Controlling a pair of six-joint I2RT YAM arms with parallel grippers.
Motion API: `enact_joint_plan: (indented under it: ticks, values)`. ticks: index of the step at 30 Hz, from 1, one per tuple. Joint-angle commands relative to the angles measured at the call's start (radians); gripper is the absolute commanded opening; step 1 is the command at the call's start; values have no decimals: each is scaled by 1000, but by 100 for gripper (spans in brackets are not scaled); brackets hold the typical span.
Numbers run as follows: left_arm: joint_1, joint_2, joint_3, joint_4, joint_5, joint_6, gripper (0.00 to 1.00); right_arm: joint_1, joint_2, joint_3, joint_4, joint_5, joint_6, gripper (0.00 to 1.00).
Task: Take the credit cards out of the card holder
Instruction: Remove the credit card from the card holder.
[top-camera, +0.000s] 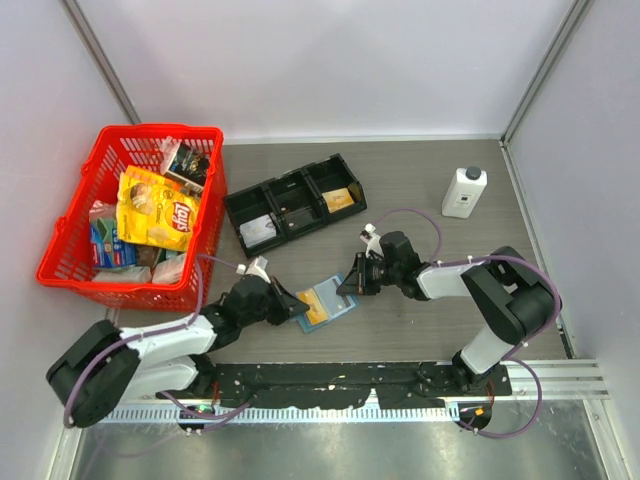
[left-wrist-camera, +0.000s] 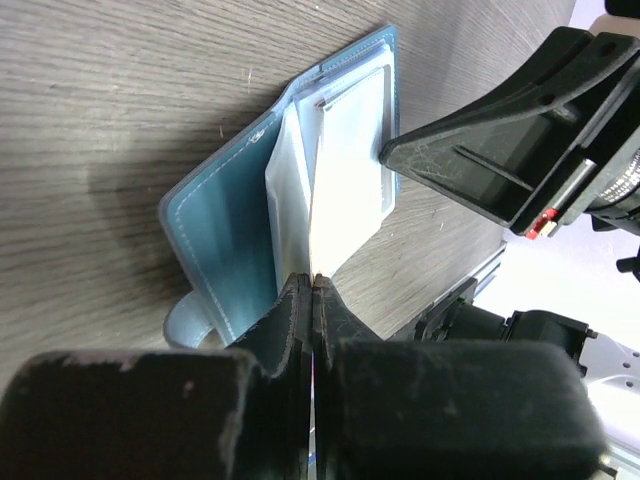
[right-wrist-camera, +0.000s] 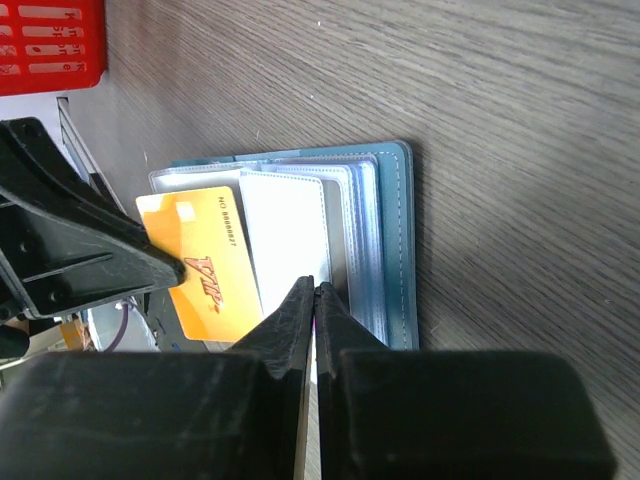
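The light-blue card holder (right-wrist-camera: 395, 230) lies open on the worktop (right-wrist-camera: 500, 100) between both pairs of fingers. My left fingers (left-wrist-camera: 313, 288) are clamped on the orange card (right-wrist-camera: 205, 250) to draw it out. The right fingers (right-wrist-camera: 315, 292) pinch a sleeve edge, I judge to anchor the holder

Grey wood tbl (top-camera: 420, 170): red basket (top-camera: 160, 130) L, black tray (top-camera: 290, 178) mid, white bottle (top-camera: 464, 192) R, blue card holder (top-camera: 325, 302) front-ctr.
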Motion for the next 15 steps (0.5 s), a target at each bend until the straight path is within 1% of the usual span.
enact_joint_plan:
  ticks: [1, 7, 9, 10, 11, 12, 15]
  values:
    - [8, -143, 12, -191, -146, 70, 0, -10, 49, -20, -153, 122, -65, 8]
    - [10, -318, 42, -362, -175, 111, 0, -10, -1, -8, -163, 107, -67, 8]
    - [10, -364, 67, -403, -180, 131, 0, -10, -30, 1, -171, 105, -62, 12]
    - [10, -390, 78, -416, -185, 137, 0, -10, -56, 7, -177, 105, -60, 17]
    - [8, -410, 85, -419, -189, 144, 0, -10, -73, 15, -182, 106, -54, 20]
    - [10, -429, 94, -416, -192, 148, 0, -10, -102, 19, -191, 110, -53, 25]
    - [10, -453, 122, -376, -194, 154, 0, -10, -176, 39, -206, 132, -30, 36]
